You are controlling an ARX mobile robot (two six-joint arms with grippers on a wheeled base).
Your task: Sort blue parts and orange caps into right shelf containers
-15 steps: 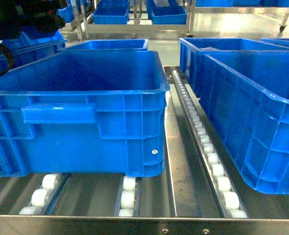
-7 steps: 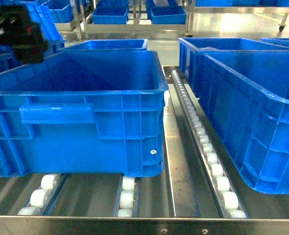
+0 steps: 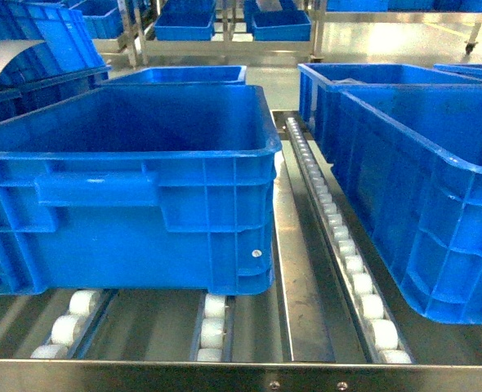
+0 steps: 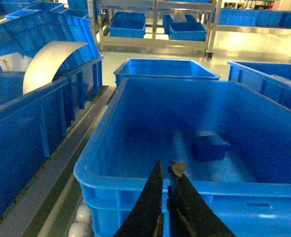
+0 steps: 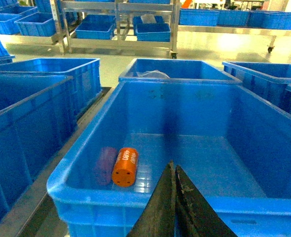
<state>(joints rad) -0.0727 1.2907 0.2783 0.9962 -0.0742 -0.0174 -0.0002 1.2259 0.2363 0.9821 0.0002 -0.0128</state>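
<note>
With both the left gripper (image 4: 166,170) and right gripper (image 5: 174,170) closed and empty, the next piece should be fetched and released well inside the matching crate's rim (image 5: 135,195)

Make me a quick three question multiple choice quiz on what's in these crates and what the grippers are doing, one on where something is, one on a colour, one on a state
1. Where does the orange cap lie?
A. On the rollers
B. On the floor of the crate below the right gripper
C. On a far shelf

2. What colour is the part in the crate below the left gripper?
A. Blue
B. Orange
C. White

3. How do the right gripper's jaws stand?
A. Wide open
B. Clamped on the cap
C. Shut on nothing

Answers:
1 B, the right wrist view shows it lying on its side on the crate floor, near the left wall.
2 A, it matches the crate.
3 C, the tips meet with nothing between them.
</note>
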